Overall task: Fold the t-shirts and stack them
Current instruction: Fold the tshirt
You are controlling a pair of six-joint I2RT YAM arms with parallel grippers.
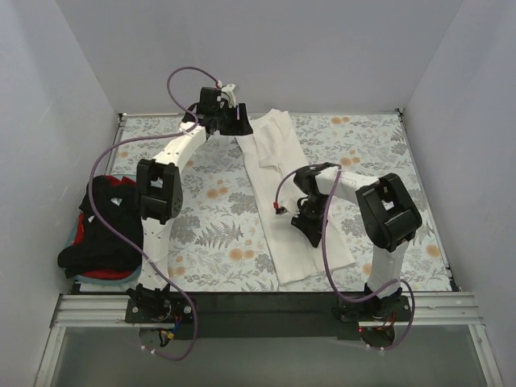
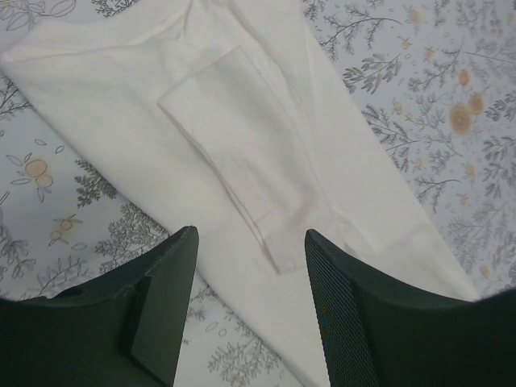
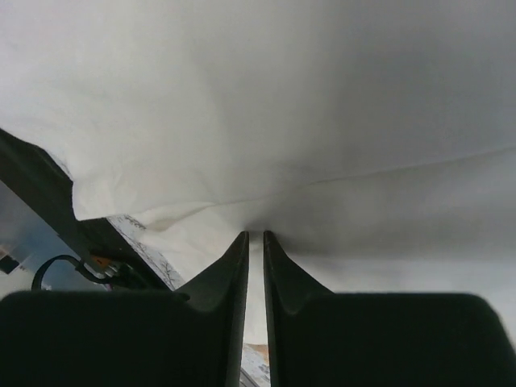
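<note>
A large off-white t-shirt (image 1: pixel 278 173) lies on the table as a long narrow strip, running from the far middle toward the near right. In the left wrist view the off-white t-shirt (image 2: pixel 242 137) shows a sleeve folded over its body. My left gripper (image 1: pixel 234 121) hovers over the strip's far end, open, with nothing between its fingers (image 2: pixel 326 282). My right gripper (image 1: pixel 310 230) is low on the strip's near half and shut on a pinch of the cloth (image 3: pixel 266 121), which puckers at its fingertips (image 3: pixel 255 235). A black t-shirt (image 1: pixel 109 226) lies heaped at the left edge over a red one (image 1: pixel 109 274) and a teal one (image 1: pixel 71 234).
A floral grey-and-orange cloth (image 1: pixel 210 234) covers the table. White walls close in the far side and both flanks. The arm bases stand on a dark rail (image 1: pixel 258 302) at the near edge. A purple cable (image 1: pixel 113 218) hangs from the left arm over the heap.
</note>
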